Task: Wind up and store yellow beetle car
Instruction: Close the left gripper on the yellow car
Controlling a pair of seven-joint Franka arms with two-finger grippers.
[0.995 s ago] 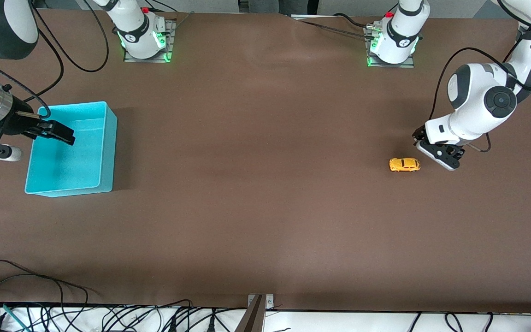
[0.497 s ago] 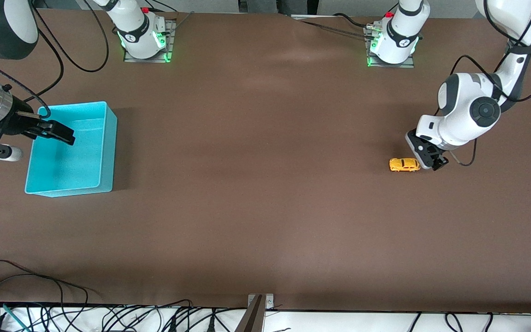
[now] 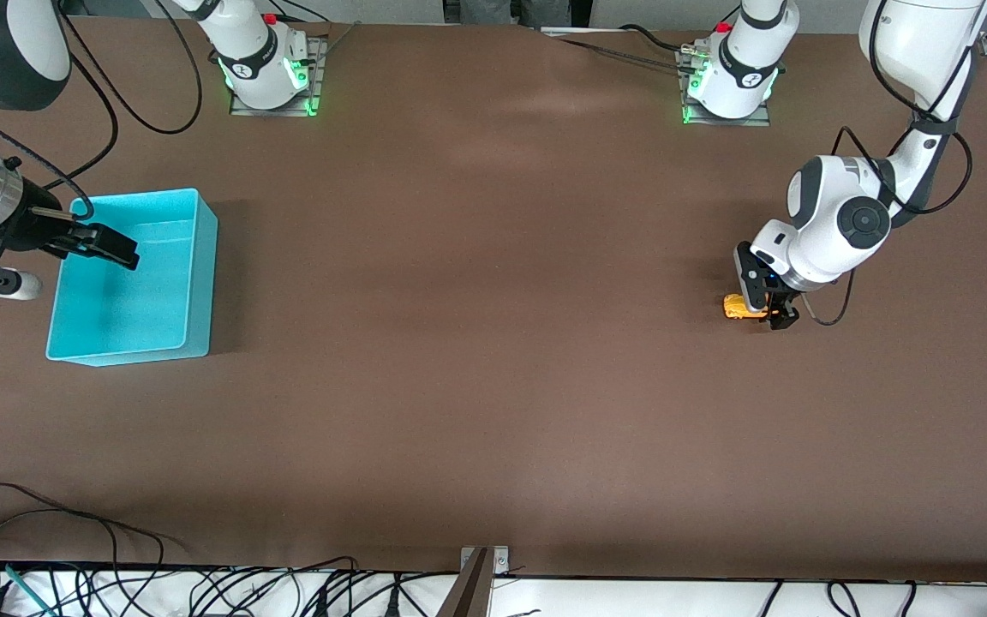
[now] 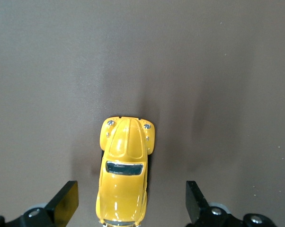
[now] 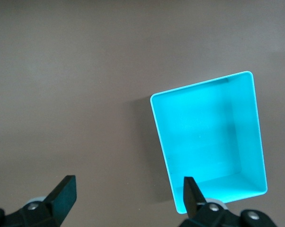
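Observation:
The yellow beetle car (image 3: 734,308) stands on the brown table near the left arm's end, small and orange-yellow with dark windows. My left gripper (image 3: 765,307) is low over it and hides its rear half in the front view. In the left wrist view the car (image 4: 123,170) lies between the open fingers (image 4: 66,203), with a gap on each side and nothing touching; the left gripper (image 4: 130,205) straddles its rear. My right gripper (image 3: 119,247) hangs open over the turquoise bin (image 3: 212,274) and waits. The right wrist view shows the right gripper (image 5: 127,196) holding nothing, above the bin (image 5: 204,137).
Both arm bases (image 3: 269,73) (image 3: 729,81) stand along the table edge farthest from the front camera. Loose cables (image 3: 202,587) and a metal bracket (image 3: 483,566) line the nearest edge. Bare brown table lies between the bin and the car.
The left gripper has swung from beside the car to over it, coming down so that its fingers straddle the car. The car, bin and right arm have not moved.

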